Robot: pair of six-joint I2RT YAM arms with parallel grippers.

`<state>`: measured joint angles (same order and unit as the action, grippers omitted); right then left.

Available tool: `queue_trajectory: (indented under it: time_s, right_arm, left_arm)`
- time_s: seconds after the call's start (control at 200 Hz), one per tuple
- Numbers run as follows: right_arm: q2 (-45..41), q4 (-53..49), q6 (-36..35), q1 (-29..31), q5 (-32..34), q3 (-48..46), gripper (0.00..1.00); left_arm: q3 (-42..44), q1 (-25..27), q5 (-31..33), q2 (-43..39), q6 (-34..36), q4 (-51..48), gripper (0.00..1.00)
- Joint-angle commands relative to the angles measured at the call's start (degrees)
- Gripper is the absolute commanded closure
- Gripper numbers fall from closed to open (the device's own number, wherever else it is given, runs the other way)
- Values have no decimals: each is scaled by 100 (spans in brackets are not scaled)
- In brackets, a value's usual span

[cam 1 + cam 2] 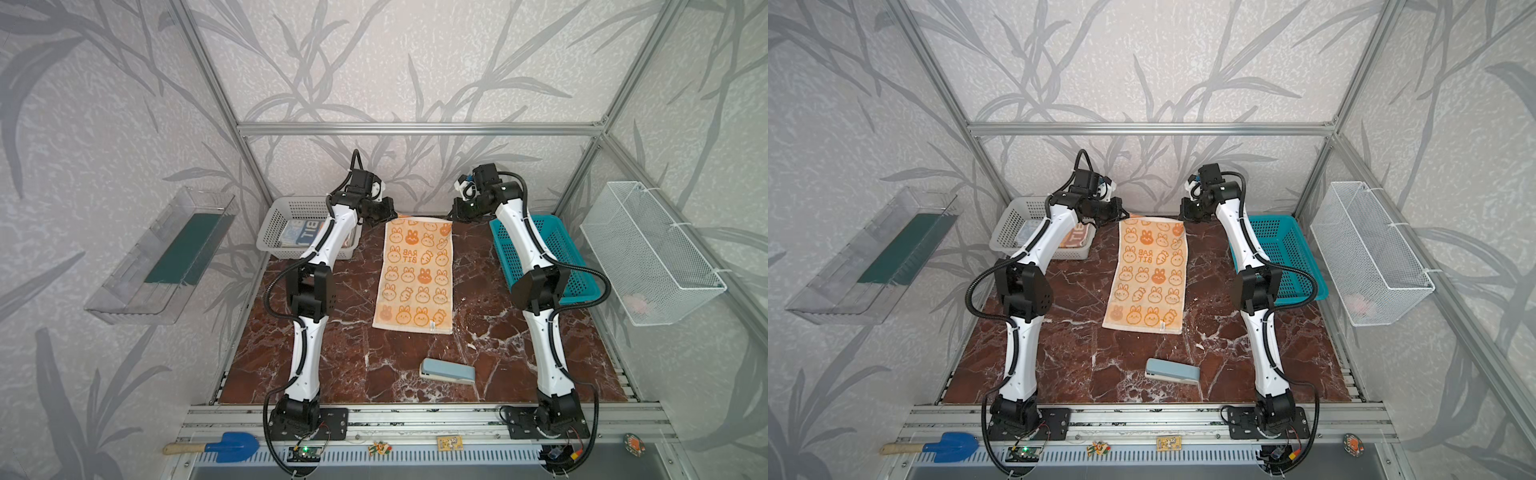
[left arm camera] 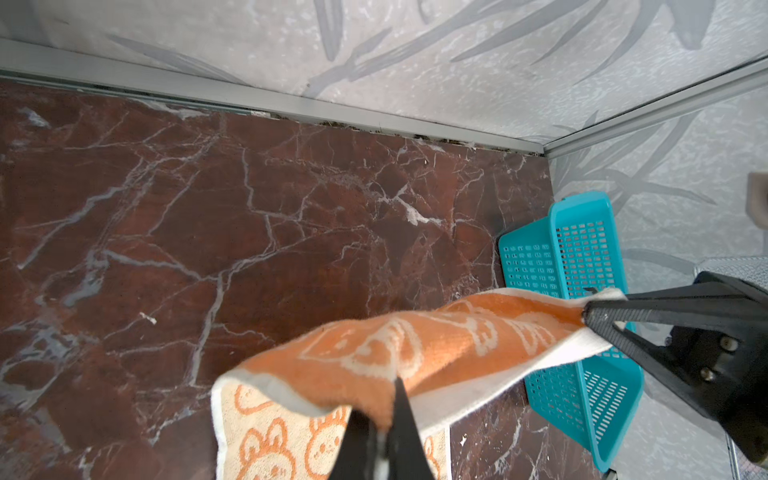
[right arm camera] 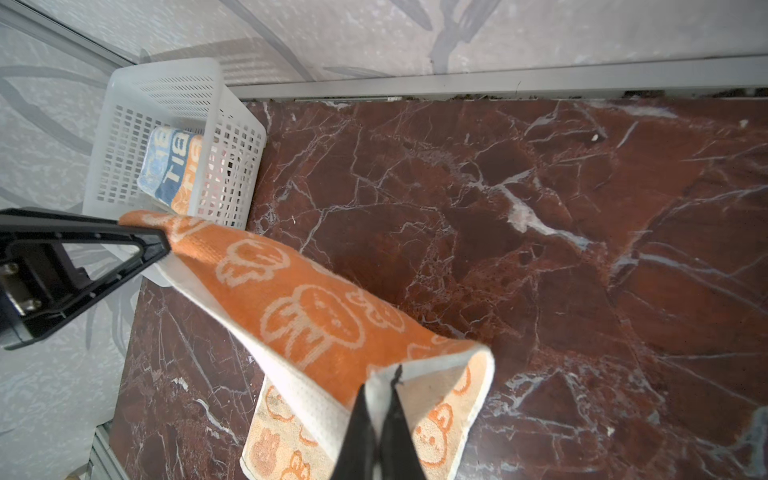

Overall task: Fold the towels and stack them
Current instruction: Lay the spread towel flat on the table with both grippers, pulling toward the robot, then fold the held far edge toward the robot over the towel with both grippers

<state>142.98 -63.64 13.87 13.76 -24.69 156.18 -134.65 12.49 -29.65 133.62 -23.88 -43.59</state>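
An orange-and-cream rabbit towel [image 1: 415,272] [image 1: 1148,272] lies spread lengthwise on the marble table in both top views. Its far edge is lifted off the table. My left gripper [image 1: 395,216] [image 2: 384,419] is shut on the towel's far left corner. My right gripper [image 1: 451,216] [image 3: 382,399] is shut on the far right corner. In both wrist views the raised far edge [image 2: 415,349] [image 3: 311,316] stretches between the two grippers, orange reverse side showing. A folded towel with blue and orange lettering [image 1: 301,235] [image 3: 172,170] lies in the white basket [image 1: 276,216].
A teal basket [image 1: 552,249] stands at the right behind my right arm. A pale blue stapler-like block [image 1: 446,371] lies near the table's front. The back wall rail [image 2: 291,104] runs close behind the grippers. A wire basket [image 1: 648,253] hangs on the right wall.
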Motion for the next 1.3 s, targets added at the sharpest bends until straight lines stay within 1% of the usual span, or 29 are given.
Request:
queue_trajectory:
  time_s: [0.0,0.055,0.11,0.2,0.32,0.5,0.6,0.835,1.15,1.295]
  right_arm:
    - [-20,-720,-165,-370,408,-94,100]
    - [-228,-523,-168,-349,387,-659,100]
    - [-562,-122,-140,-322,386,-1441,100]
    - [-1128,576,33,-312,345,-2731,100]
    - [-1555,1024,196,-297,276,-3771,100]
    - [-2306,1566,410,-186,364,-5160,100]
    - [-2705,1794,528,-133,333,-5796,100]
    - [-3471,1963,630,98,510,-6868,100]
    - [-4212,2329,902,457,642,-8324,100]
    - [-4372,2525,1062,696,667,-8839,100]
  left_arm:
    - [-128,-445,689,37,226,-563,100]
    - [54,-442,641,-10,260,-673,100]
    - [284,-439,645,-108,287,-807,100]
    - [1019,-415,672,-432,309,-680,100]
    - [2049,-382,768,-975,272,-273,100]
    - [3148,-329,797,-1642,148,-12,100]
    - [3576,-300,910,-1959,166,-28,100]
    - [4613,-284,980,-2740,59,91,100]
    - [6227,-265,937,-3592,-32,489,100]
    - [6805,-238,928,-3835,-88,598,100]
